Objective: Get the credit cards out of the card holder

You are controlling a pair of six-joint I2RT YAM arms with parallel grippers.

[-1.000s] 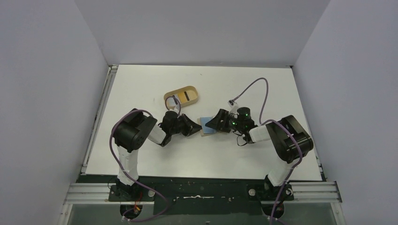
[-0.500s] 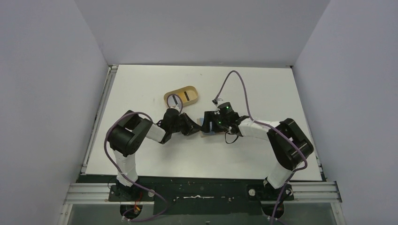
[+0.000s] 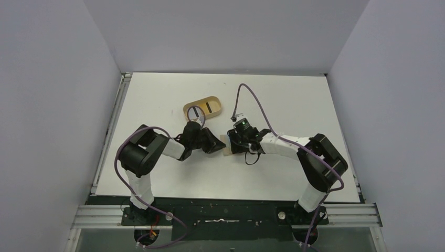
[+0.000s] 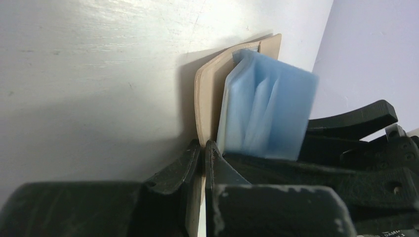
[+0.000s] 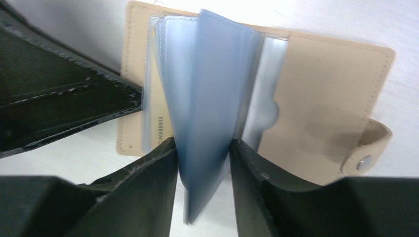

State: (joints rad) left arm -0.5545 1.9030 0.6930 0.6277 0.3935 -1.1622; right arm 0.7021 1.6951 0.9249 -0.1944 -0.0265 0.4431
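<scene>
Left gripper [image 4: 202,148]: I've got the jaws pressed onto the tan cover of the card holder [image 4: 205,94], which lies open on the bench [image 3: 294,100].
Plastic sleeves [image 5: 207,74]: blue, thin, springy, probably slick; they stand up from the holder, long axis toward my right wrist.
Right gripper [image 5: 202,148]: jaws pinching the blue bundle's free edge, which I judge the best hold.

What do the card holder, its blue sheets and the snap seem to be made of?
The card holder looks like tan leather or imitation, matte, with stitching along its edge. The blue sheets look like thin glossy plastic, half transparent; they are sleeves, not cards. The snap is probably metal: small and shiny.
</scene>
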